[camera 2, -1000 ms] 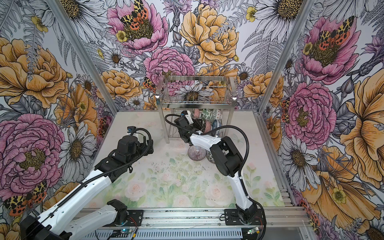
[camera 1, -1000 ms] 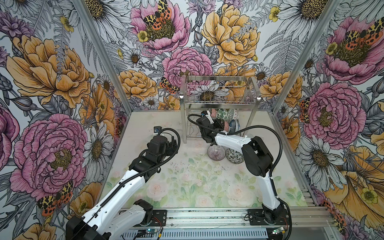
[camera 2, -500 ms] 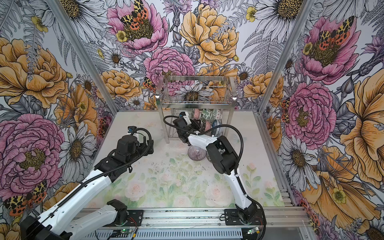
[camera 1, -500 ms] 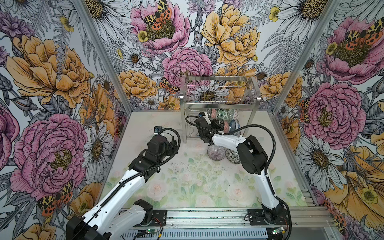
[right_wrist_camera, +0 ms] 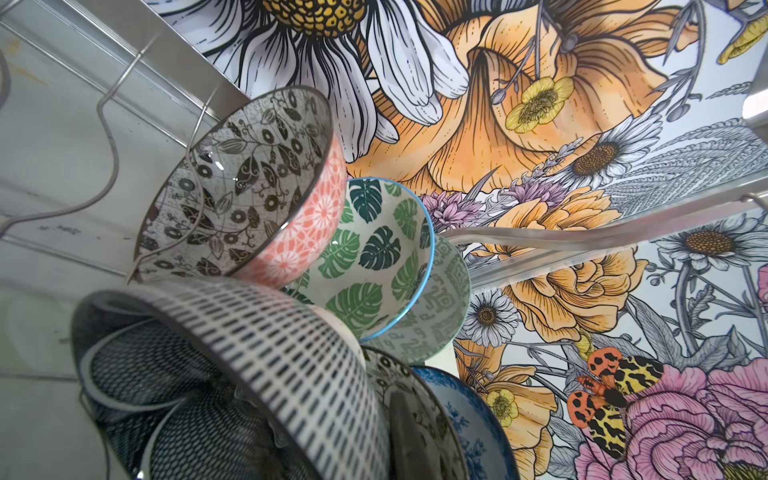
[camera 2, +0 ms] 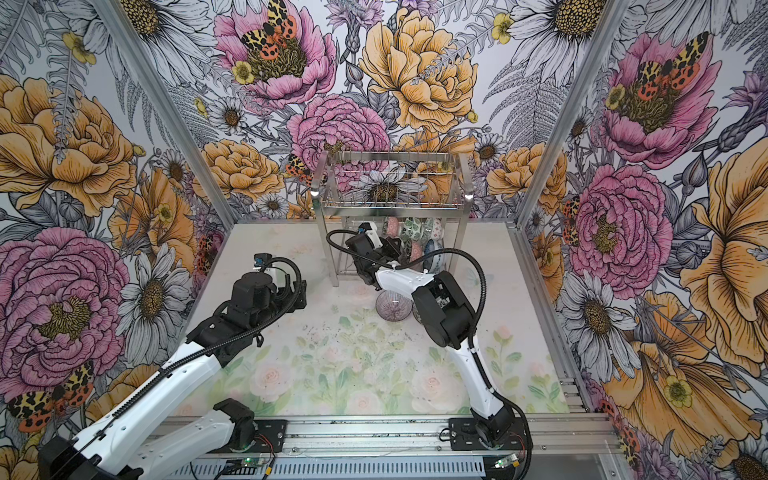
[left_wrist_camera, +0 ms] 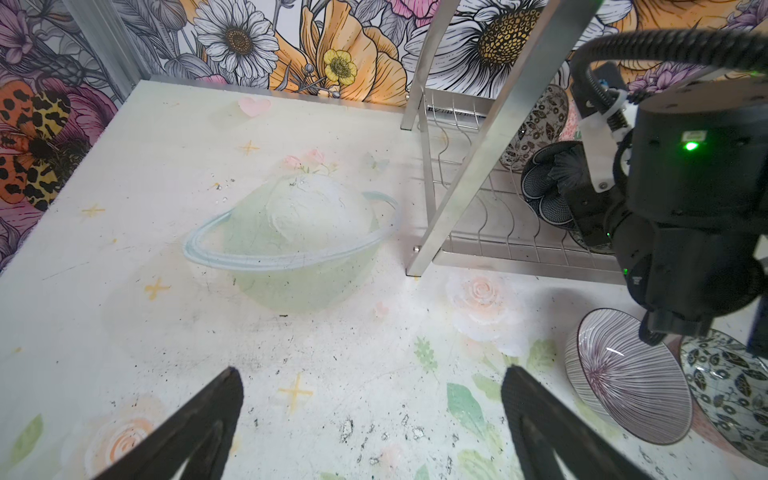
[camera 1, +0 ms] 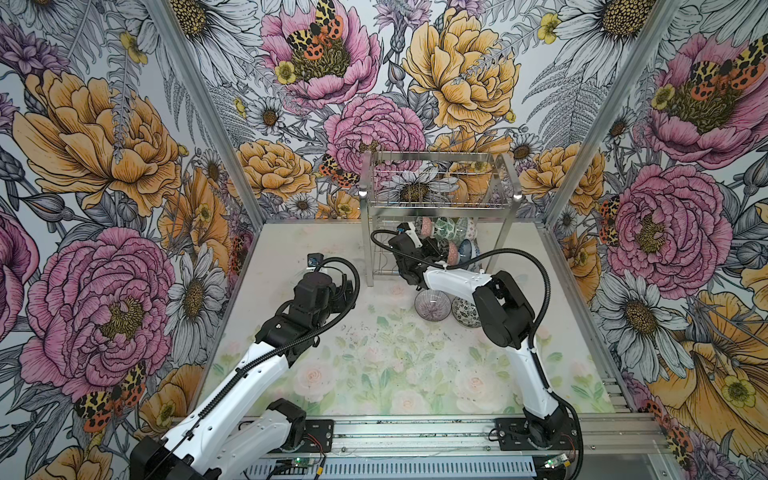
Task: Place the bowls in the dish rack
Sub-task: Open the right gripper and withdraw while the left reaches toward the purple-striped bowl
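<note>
Shifted: the right arm (camera 1: 453,278) has slid its elbow a touch toward 9 o'clock over the last second, and the wrist goes with it at the mouth of the lower tier. The left arm (camera 1: 257,370) sits where it was.
Right side: we see the right gripper (left_wrist_camera: 575,208) pinched narrow on the rim of the dashed bowl (right_wrist_camera: 266,332), carrying it on edge inside the lower tier, at 9 o'clock of the row standing there.
Left side: the left gripper (left_wrist_camera: 370,415) has its jaws spread wide with nothing between them. It hovers over the table (camera 1: 332,374) at 8 o'clock of the rack.
Rack: the dish rack (camera 1: 440,204) stands at 12 o'clock on the table. We spot no bowl in its upper basket.
Loaded: among the wire dividers (left_wrist_camera: 498,224) we count the leaf-and-coral bowl (right_wrist_camera: 232,199), the green leaf bowl (right_wrist_camera: 370,257), the grey-green patterned bowl (right_wrist_camera: 444,307) and the blue floral bowl (right_wrist_camera: 469,419). One more leaf-printed bowl (right_wrist_camera: 388,370) peeks out behind the dashed one, so that makes five by our reckoning.
Waiting: the pink-lined bowl (camera 1: 432,305) and the black-and-white floral bowl (camera 1: 462,311) sit upright just beside each other at 6 o'clock of the rack, partly under the right forearm.
Progress: we judge the job well past halfway, with one bowl in hand and not yet let go, and two left to fetch.
</note>
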`<state>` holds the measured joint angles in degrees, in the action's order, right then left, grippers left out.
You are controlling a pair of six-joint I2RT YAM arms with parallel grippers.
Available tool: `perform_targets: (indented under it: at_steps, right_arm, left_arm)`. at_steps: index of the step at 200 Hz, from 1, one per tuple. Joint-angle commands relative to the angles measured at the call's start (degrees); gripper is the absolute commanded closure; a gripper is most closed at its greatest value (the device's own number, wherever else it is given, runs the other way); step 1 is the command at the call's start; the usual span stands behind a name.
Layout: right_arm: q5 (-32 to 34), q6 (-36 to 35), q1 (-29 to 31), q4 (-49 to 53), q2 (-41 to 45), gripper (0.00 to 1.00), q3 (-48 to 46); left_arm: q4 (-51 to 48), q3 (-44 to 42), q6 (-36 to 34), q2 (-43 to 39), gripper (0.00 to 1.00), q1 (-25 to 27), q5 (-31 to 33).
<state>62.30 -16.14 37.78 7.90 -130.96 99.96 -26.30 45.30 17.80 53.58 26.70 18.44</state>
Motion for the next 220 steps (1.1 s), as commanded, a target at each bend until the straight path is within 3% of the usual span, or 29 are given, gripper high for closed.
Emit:
perform_targets:
  at_steps: [1, 54, 114, 134, 148, 160, 187, 220]
  right_arm:
    - [-2.65, 2.23, 0.19, -0.53, -0.66, 0.90, 1.91]
    - [-4.78, 2.47, 0.67, -0.13, -0.02, 0.78, 1.81]
    - [-5.12, 2.48, 0.99, 0.27, 1.89, 0.72, 0.09]
    - [-6.44, 2.45, 0.97, 0.35, 4.36, 0.58, -1.71]
    - [-7.59, 2.43, 0.98, 0.46, 6.35, 0.35, -3.16]
    - [-8.37, 2.49, 1.08, 0.95, 8.13, 0.21, -4.33]
    - [-10.53, 4.10, 1.57, 1.34, 13.82, 0.01, -9.16]
    - [-12.85, 9.58, 4.97, 1.25, 23.64, 0.00, -19.89]
  left_arm:
    - [1.18, -0.82, -0.03, -1.24, 0.01, -0.63, -1.39]
    - [1.19, -1.33, 0.37, -1.90, 0.01, -0.63, -1.50]
    - [1.17, -1.17, 0.74, -2.21, 0.02, -0.63, -2.02]
    - [0.94, -1.34, 0.96, -2.34, 0.01, -0.65, -2.18]
    - [0.81, -1.52, 1.36, -2.58, 0.01, -0.40, -2.26]
    - [0.51, -1.62, 1.60, -2.86, 0.01, -0.19, -2.26]
    - [-0.52, -1.43, 1.71, -3.22, 0.01, 0.46, -2.26]
    - [-0.45, -1.44, 1.88, -3.35, 0.01, 2.71, -1.86]
